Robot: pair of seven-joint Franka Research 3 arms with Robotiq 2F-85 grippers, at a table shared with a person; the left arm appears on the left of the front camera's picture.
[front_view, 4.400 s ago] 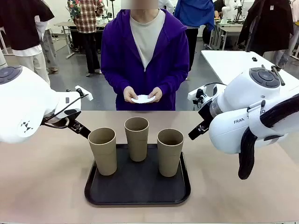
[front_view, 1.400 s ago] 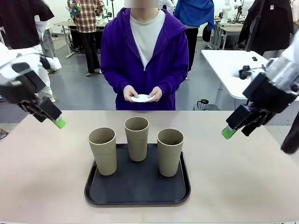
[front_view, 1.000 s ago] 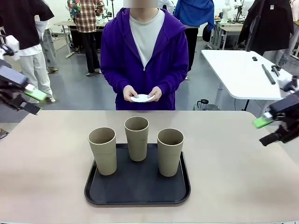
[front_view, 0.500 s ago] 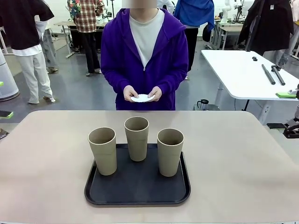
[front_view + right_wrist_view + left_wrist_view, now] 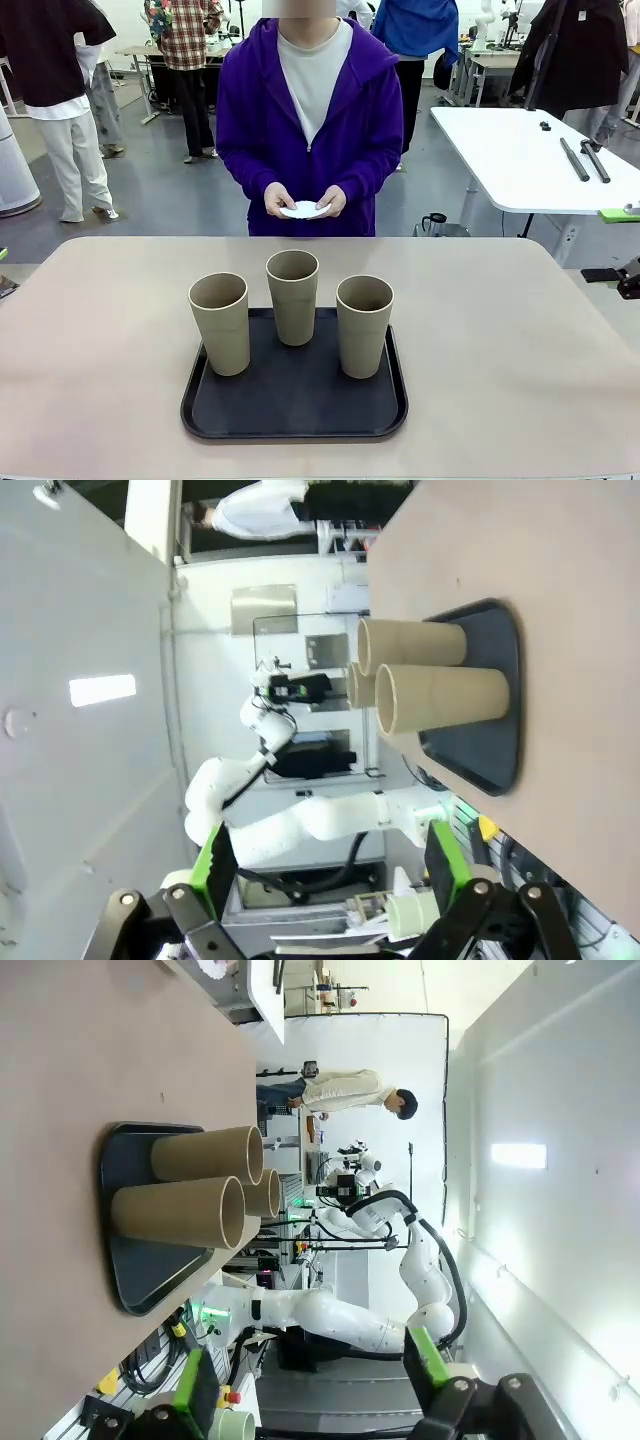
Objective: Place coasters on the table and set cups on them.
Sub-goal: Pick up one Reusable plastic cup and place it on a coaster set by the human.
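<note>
while both pincers stand wide open and empty, your left gripper (image 5: pixel 310 1375) and right gripper (image 5: pixel 330 865) hang out past the sides of the table (image 5: pixel 500 330), likely to leave the person room. the cups (image 5: pixel 292 296) stand bunched upright on the black tray (image 5: pixel 295 405), staged for pickup. the coasters (image 5: pixel 306 211) sit in the person's hands (image 5: pixel 278 203), probably stacked, too small to count. no coaster lies on the tan top yet; behind, a busy lab with a white table (image 5: pixel 520 150).

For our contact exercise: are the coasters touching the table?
Apart: the front view shows the coasters held in the person's hands, off the table.
</note>
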